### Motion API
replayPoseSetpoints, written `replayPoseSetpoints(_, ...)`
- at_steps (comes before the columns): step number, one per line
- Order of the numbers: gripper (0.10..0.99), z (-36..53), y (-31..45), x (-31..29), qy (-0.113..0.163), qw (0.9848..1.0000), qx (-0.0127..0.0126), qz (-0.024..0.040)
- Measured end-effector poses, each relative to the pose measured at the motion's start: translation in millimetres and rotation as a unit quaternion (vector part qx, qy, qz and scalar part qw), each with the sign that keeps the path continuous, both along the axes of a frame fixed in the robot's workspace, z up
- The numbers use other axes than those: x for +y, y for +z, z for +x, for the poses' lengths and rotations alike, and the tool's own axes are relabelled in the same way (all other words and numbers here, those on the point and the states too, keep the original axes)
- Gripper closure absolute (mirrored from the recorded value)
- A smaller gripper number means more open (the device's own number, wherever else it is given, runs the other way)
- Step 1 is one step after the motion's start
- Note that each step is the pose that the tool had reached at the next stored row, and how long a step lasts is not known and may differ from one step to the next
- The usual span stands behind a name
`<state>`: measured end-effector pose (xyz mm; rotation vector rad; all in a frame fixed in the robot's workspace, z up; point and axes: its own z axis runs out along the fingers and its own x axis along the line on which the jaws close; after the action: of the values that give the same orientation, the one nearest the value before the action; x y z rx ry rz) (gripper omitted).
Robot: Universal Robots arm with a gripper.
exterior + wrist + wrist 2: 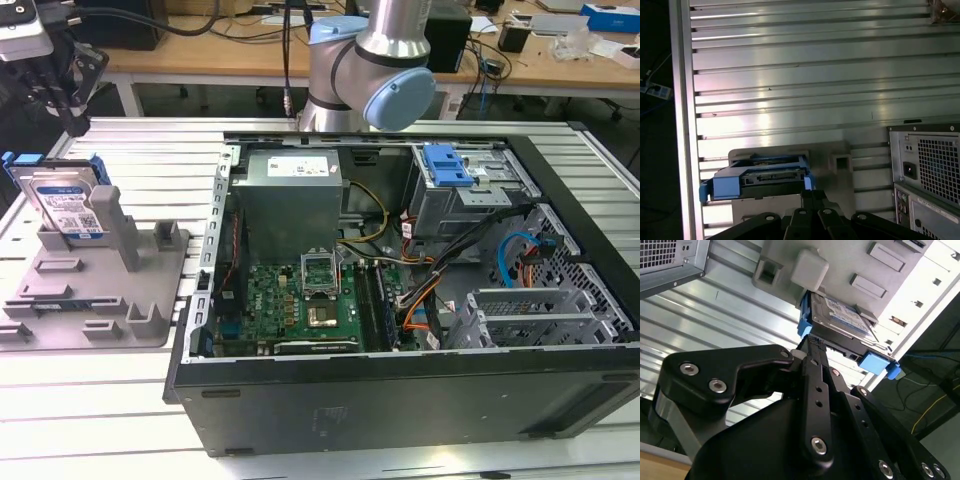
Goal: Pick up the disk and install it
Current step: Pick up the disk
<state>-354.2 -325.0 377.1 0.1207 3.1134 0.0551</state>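
Disk (70, 205): upright in grey holder (100, 290), exterior view's left. I judge it rigid, dense, shock-sensitive; grip the blue bracket edges. End effector (70, 115) just above; it is closed, empty.

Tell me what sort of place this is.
Probably a robotics lab or test bench: a robot arm stands at a slotted aluminium table, an open computer case lies on it, and wooden desks strewn with cables and gear sit behind.

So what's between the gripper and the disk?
Nothing: in the exterior view the gripper hangs just above the disk, with only air between.
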Motion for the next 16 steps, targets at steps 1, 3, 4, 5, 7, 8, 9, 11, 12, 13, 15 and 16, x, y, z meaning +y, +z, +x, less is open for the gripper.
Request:
replayPoseSetpoints(1, 0.98, 0.0, 0.0, 0.0, 0.0, 1.0, 0.0, 0.0)
replayPoseSetpoints(3, 0.98, 0.0, 0.0, 0.0, 0.0, 1.0, 0.0, -0.0001)
replayPoseSetpoints(4, 0.98, 0.0, 0.0, 0.0, 0.0, 1.0, 0.0, -0.0001)
replayPoseSetpoints(5, 0.98, 0.0, 0.0, 0.0, 0.0, 1.0, 0.0, -0.0001)
replayPoseSetpoints(7, 0.98, 0.0, 0.0, 0.0, 0.0, 1.0, 0.0, -0.0002)
replayPoseSetpoints(8, 0.98, -0.1, 0.0, 0.0, 0.0, 1.0, 0.0, -0.0003)
replayPoseSetpoints(9, 0.98, -0.1, 0.0, 0.0, 0.0, 1.0, 0.0, -0.0003)
replayPoseSetpoints(11, 0.98, -0.5, -0.1, 0.0, 0.008, 1.0, -0.0001, -0.0003)
replayPoseSetpoints(12, 0.98, -0.6, 0.0, 0.0, 0.013, 0.9999, 0.0, -0.0005)
replayPoseSetpoints(13, 0.98, -0.7, 0.0, 0.0, 0.025, 0.9997, 0.0001, -0.001)
replayPoseSetpoints(15, 0.98, -0.7, -0.1, 0.1, 0.053, 0.9986, 0.0, -0.0016)
replayPoseSetpoints(16, 0.98, -0.7, -0.1, 0.1, 0.063, 0.998, 0.0, -0.0016)
